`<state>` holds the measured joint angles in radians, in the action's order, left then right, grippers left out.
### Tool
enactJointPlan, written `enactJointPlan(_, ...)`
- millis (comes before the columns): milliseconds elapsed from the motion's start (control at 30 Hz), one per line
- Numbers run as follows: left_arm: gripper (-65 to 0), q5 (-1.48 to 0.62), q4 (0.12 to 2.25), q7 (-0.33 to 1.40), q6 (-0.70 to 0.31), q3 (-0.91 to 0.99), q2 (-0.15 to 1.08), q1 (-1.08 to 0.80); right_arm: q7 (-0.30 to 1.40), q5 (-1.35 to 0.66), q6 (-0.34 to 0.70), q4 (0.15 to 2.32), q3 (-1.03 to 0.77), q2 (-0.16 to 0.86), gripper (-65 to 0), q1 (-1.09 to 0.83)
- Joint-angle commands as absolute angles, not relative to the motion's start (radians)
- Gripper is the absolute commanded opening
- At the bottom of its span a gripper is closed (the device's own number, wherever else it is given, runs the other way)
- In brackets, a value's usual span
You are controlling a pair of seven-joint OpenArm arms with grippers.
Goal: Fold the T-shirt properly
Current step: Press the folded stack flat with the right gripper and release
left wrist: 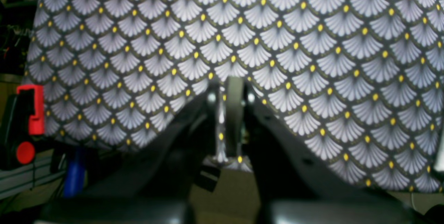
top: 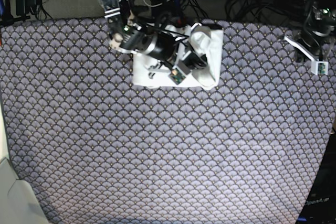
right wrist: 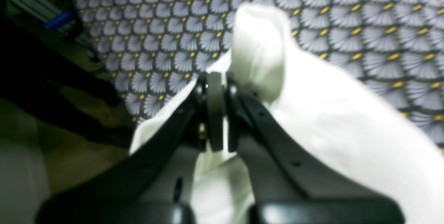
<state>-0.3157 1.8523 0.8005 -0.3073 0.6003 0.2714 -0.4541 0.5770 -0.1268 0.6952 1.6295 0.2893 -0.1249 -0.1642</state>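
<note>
T-shirt (top: 210, 59) on tablecloth (top: 157, 156), seemingly far edge.

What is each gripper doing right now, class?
Left gripper: shut, empty, over the patterned cloth.
Right gripper: shut on the T-shirt.

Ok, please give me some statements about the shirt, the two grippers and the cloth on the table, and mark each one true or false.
1. The right gripper is shut on a fold of the white shirt. True.
2. The left gripper also pinches the shirt. False: its jaws are nearly closed over bare patterned cloth, with no shirt in its view.
3. In the base view the shirt lies near the far edge of the table. True.
4. The shirt is spread out flat at full size. False: it is a compact bundle, with one fold lifted.
5. The table cloth is plain blue. False: it has grey fan scales with yellow dots.
</note>
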Motion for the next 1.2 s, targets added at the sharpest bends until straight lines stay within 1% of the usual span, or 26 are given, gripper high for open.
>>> enactJointPlan(0, -61.9, -0.320, 1.867, 0.782, -0.305, 0.608, 0.286, -0.455, 0.536, -0.145, 0.698, 1.621, 0.292, -0.140, -65.0, -0.130)
enactJointPlan(233, -61.9, -0.318, 1.867, 0.783, -0.305, 0.608, 0.285, -0.481, 0.524, -0.145, 0.698, 1.431, 0.291, -0.157, -65.0, -0.004)
enactJointPlan(433, -61.9, -0.318, 1.867, 0.783, -0.305, 0.610, 0.286, -0.483, 0.407, -0.145, 0.698, 1.205, 0.300, -0.157, -65.0, 0.071)
enactJointPlan(533, -61.9, -0.318, 1.867, 0.783, -0.305, 0.610, 0.286, -0.484, 0.380, -0.145, 0.698, 1.152, 0.341, -0.157, -65.0, 0.097)
enactJointPlan(700, -61.9, -0.318, 1.867, 0.783, -0.305, 0.610, 0.286, -0.489, 0.387, -0.145, 0.698, 1.250, 0.421, -0.157, -65.0, 0.085)
enactJointPlan(933, -61.9, -0.318, 1.867, 0.783, -0.305, 0.608, 0.286, -0.487, 0.387, -0.145, 0.698, 1.477, 0.433, -0.157, -65.0, -0.038)
enactJointPlan(1167, -61.9, -0.326, 1.867, 0.783, -0.305, 0.604, 0.285, -0.483, 0.386, -0.145, 0.698, 1.673, 0.424, -0.031, -65.0, -0.191)
